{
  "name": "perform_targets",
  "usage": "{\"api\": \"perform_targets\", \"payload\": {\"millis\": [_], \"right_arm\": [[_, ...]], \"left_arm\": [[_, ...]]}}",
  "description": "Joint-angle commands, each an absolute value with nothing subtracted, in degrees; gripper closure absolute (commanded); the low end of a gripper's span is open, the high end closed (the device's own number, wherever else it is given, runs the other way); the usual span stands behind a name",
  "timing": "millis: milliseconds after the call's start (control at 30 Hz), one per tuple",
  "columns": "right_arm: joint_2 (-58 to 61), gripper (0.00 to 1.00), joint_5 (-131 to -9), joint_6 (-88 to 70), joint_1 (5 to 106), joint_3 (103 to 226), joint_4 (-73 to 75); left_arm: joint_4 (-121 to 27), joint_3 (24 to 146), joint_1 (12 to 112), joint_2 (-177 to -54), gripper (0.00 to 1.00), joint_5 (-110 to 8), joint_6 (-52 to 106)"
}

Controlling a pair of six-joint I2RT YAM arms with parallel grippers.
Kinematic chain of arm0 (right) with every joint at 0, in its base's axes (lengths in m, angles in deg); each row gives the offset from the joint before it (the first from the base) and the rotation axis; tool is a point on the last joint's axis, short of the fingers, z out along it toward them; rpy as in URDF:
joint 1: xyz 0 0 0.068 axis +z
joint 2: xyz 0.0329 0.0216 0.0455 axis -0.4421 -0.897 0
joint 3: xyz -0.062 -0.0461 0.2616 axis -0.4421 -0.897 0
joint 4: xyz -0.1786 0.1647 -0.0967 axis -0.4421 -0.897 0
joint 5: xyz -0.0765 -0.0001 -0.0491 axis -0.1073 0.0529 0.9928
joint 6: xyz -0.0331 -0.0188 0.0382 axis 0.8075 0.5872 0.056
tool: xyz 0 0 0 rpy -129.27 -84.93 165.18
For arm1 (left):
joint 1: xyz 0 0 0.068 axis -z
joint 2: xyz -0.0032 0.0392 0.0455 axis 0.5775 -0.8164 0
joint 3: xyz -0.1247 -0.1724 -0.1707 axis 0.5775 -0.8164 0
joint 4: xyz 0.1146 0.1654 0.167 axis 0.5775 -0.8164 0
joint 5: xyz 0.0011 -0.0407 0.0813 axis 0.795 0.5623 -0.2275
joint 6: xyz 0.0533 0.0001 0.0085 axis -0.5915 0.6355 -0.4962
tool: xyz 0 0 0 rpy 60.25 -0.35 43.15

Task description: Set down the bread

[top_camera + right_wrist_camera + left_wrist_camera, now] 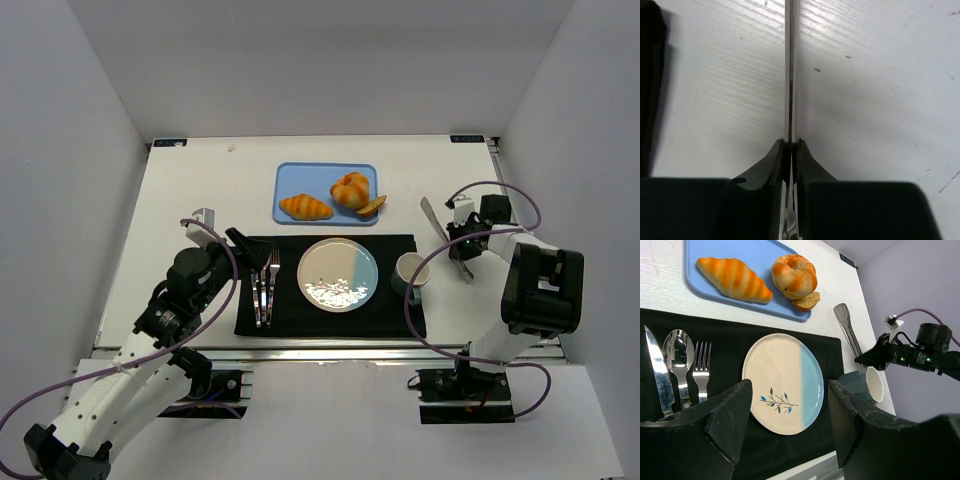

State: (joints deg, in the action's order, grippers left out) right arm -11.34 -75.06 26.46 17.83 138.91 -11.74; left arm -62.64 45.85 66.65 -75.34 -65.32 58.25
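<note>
Bread [350,190] sits in three pieces on the blue tray [290,178] at the back of the desk [200,190], and the plate [339,275] on the black mat [390,250] looks like where it's headed. Right jaws are clamped tight on the tongs [789,75], presumably to grab a piece cleanly. Left jaws hang wide open over the mat, holding nothing.

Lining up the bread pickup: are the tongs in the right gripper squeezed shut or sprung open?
Squeezed shut: fingers of the right gripper clamp the tongs, both arms running together with barely a gap.
</note>
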Motion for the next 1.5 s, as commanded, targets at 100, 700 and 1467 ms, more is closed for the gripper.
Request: {"api": "perform_targets", "payload": {"millis": [100, 700, 1467], "right_arm": [[-4.3, 0.96, -85.0, 26.1, 17.9, 147.0, -17.7], [-7.7, 0.54, -87.9, 25.5, 35.3, 169.0, -23.6], [-3.4, 0.50, -67.0, 51.0, 51.4, 165.5, -26.2]], "left_arm": [[-63.3, 46.2, 66.6, -74.9, 0.29, -65.3, 57.9], [-64.9, 47.2, 66.6, -74.0, 0.29, -65.6, 58.0], [-65.6, 46.0, 66.6, -71.8, 0.29, -66.3, 59.0]]}}
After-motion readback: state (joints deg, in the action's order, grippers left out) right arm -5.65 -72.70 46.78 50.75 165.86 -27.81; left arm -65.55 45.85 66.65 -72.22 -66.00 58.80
